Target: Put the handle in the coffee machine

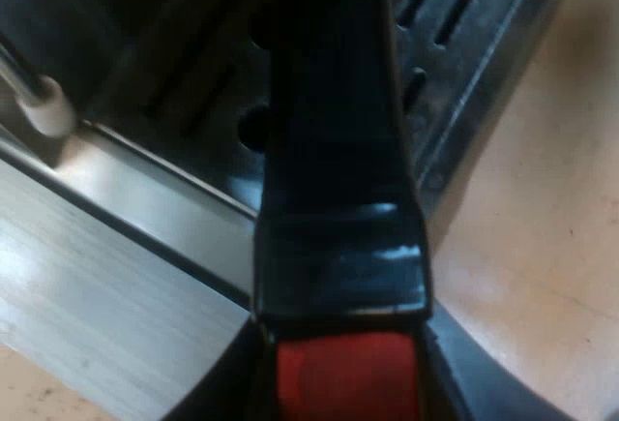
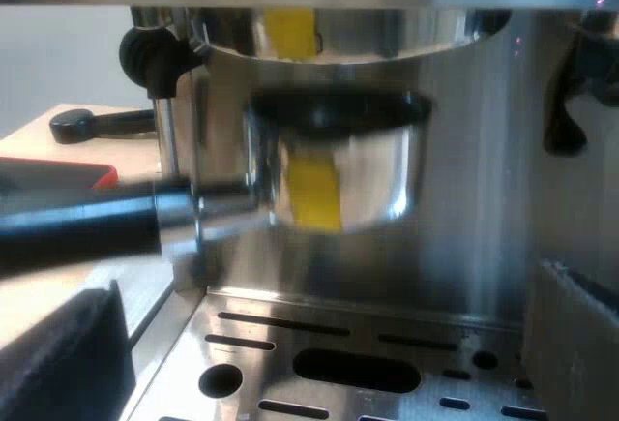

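One step short of locked in, by the look of it. The espresso machine (image 2: 484, 150) is faced head-on, and the metal holder (image 2: 338, 179) is hung just beneath the brew head, above the drip tray's (image 2: 387, 334) inner edge, with a dark gap seen over its rim. Its handle (image 1: 338, 198) is clenched at the red end by the left end effector (image 1: 343, 382). The right end effector (image 2: 319, 363) is spread wide over the tray, grasping nothing. Lifting and twisting home are judged to be left.

Holder (image 2: 338, 174) above drip tray (image 2: 290, 316)
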You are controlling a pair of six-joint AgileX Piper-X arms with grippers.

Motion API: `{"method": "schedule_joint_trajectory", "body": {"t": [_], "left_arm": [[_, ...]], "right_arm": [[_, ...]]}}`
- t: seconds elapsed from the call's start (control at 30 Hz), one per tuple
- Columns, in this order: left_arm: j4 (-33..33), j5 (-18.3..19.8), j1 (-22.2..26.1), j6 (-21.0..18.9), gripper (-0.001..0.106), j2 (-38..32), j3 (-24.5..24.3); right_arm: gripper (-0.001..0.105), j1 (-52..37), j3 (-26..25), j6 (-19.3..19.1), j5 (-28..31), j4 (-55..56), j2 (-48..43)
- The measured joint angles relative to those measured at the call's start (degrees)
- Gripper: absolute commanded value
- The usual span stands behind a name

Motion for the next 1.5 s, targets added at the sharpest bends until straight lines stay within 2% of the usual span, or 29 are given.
{"method": "schedule_joint_trajectory", "body": {"t": [0.97,1.07,1.5], "left_arm": [[4.8,-0.7,0.0,0.0,0.0,0.2,-6.1],[6.0,0.8,0.0,0.0,0.0,0.4,-7.0],[7.5,1.4,0.0,-0.5,0.0,0.4,-7.3]], "right_arm": [[0.084,0.0,0.0,0.0,0.0,-0.3,0.0],[0.084,0.0,0.0,0.0,0.0,-0.3,0.0],[0.084,0.0,0.0,0.0,-0.4,-0.3,0.0]]}}
